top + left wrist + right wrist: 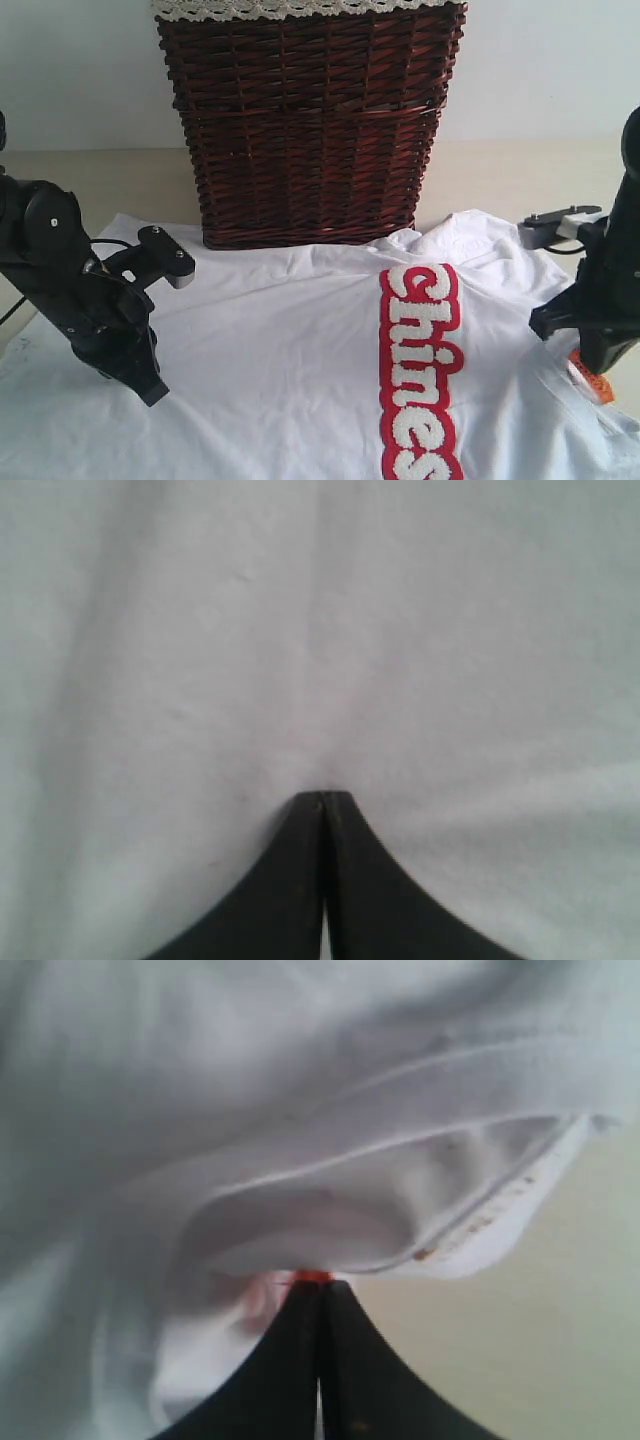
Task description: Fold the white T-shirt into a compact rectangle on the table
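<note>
Left gripper (322, 800) and right gripper (318, 1284), jaws pressed together, angle down onto the white T-shirt (280, 340).

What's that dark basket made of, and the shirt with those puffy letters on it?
The wicker basket looks like woven cane or rattan, stained dark reddish-brown, slightly glossy: interlaced strands show. The white T-shirt looks like soft matte cloth, probably cotton knit, from its gentle wrinkles. The white letters look fuzzy, like chenille or towelling, raised on a red band.
</note>
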